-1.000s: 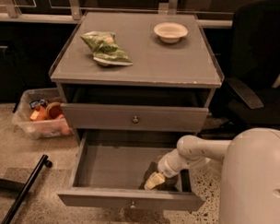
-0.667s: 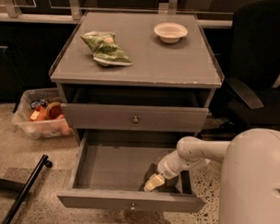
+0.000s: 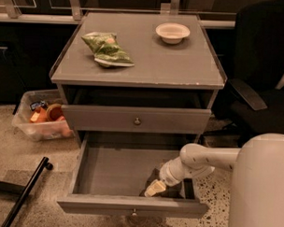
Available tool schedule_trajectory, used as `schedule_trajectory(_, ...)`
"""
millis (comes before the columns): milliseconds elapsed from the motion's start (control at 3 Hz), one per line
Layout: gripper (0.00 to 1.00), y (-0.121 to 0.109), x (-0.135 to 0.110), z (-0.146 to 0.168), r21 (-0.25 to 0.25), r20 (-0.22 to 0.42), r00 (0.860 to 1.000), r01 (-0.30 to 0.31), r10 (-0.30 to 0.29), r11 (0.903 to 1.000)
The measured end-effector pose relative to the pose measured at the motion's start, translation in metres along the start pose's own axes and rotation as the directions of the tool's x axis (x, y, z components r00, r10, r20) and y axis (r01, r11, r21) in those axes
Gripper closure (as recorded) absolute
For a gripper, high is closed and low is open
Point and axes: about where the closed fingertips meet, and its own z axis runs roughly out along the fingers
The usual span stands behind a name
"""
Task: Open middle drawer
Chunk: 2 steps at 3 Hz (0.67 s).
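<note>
- Clear plastic bin (image 3: 39, 121), far left on the floor beside the cabinet: it stands away from the drawer fronts, so it should not concern you.
- Green snack bag (image 3: 107, 49), lying flat on the cabinet top, left of centre; not part of this job.
- Middle drawer (image 3: 96, 206), lower centre: it is pulled well out toward you. Its shallow grey inside is exposed and its small knob (image 3: 134, 211) is at the front edge. Judged from this, the opening looks essentially done.
- Top drawer (image 3: 179, 121), directly above: its front sits back at the cabinet face, which is why the open tray below is unobstructed.
- White bowl (image 3: 173, 32), upright at the back right of the top.
- Gripper (image 3: 154, 188), right of centre: it reaches down inside the open drawer near its front right corner, appearing to sit just behind the front panel. You cannot tell whether it is open or closed.
- Against the view a second ago, drawer and gripper have shifted slightly toward you.
</note>
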Motion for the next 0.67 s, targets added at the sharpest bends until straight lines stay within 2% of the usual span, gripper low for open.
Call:
schedule_trajectory(333,0.0,-0.012,-0.005,-0.01,0.121,0.042,0.998,-0.06,0.055,0.9908)
schedule_trajectory(667,0.0,-0.031,-0.012,-0.025,0.245,0.096,0.989,-0.132,0.111,0.9605)
